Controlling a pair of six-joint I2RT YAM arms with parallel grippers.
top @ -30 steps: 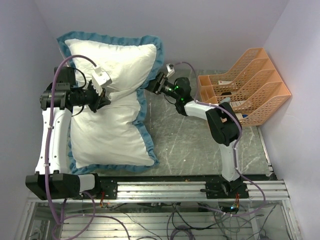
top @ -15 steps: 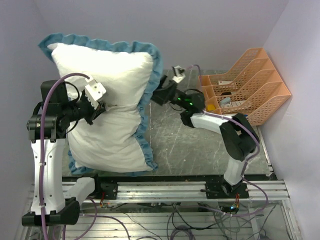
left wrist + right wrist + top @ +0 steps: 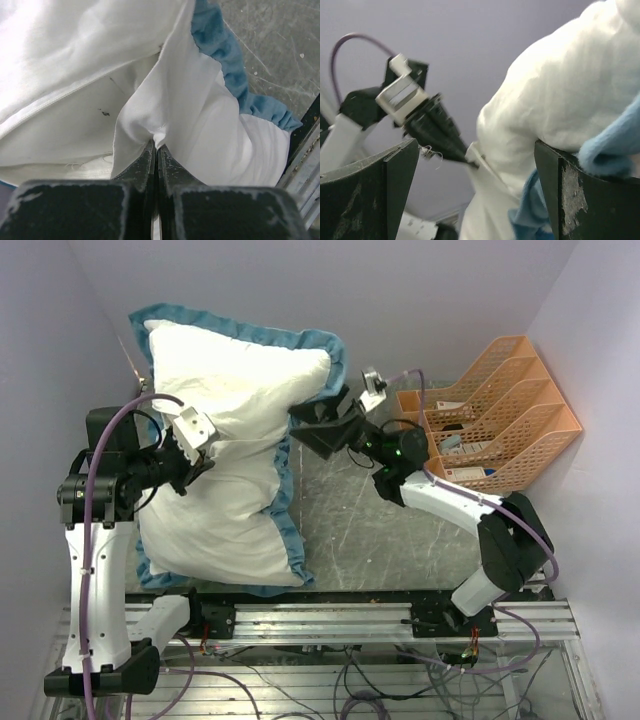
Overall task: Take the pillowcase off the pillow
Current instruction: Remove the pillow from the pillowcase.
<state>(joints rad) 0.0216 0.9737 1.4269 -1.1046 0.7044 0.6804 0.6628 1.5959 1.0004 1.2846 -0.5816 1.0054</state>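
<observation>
The pillowcase (image 3: 232,522) shows its white side and a teal ruffled edge (image 3: 287,502), and stands raised off the grey table. My left gripper (image 3: 199,460) is shut on a pinch of its white fabric (image 3: 159,136) at the waist of the bundle. Beside that pinch an opening shows the off-white pillow (image 3: 60,135) with small dark specks; in the top view the pillow is hidden inside the case. My right gripper (image 3: 308,430) stands open at the bundle's right edge. One of its fingers (image 3: 570,195) touches the ruffle, and nothing is gripped.
An orange mesh file rack (image 3: 490,420) stands at the back right. Purple walls close in the left, back and right sides. The grey marbled table (image 3: 380,530) lies under my right arm. An aluminium rail (image 3: 330,620) runs along the near edge.
The left arm has lifted the bundle and swung it left, then back right. The right gripper has risen and stayed at the bundle's right edge, and that arm's elbow has swung out to the right.
</observation>
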